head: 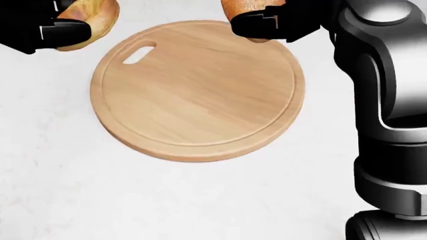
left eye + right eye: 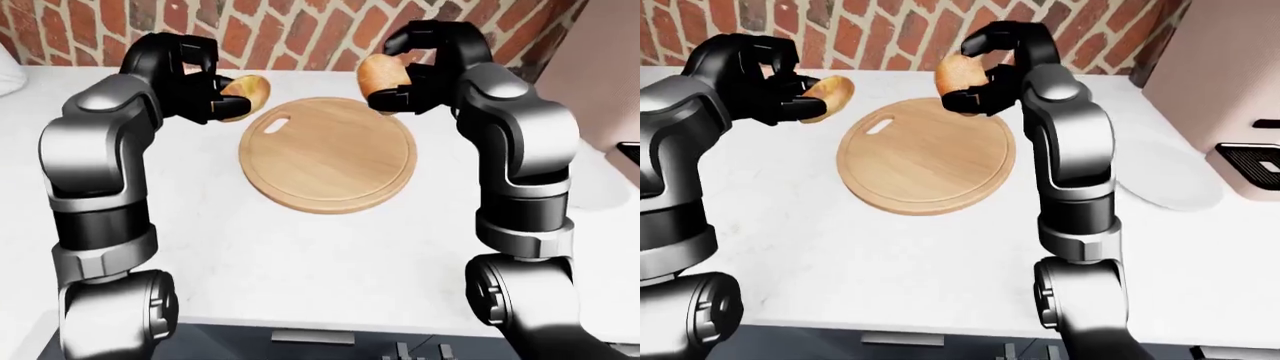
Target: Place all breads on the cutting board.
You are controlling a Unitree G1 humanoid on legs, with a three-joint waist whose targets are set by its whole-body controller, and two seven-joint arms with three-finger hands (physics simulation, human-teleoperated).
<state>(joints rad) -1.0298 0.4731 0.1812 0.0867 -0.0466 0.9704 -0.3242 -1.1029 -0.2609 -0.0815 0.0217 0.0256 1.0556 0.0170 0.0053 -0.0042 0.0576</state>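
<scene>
Two raised arms, left fingers (image 2: pixel 205 94) gripping bagel (image 2: pixel 246 96), right fingers (image 2: pixel 415 75) gripping bun (image 2: pixel 380 73), flanking cutting board (image 2: pixel 330 154)
</scene>
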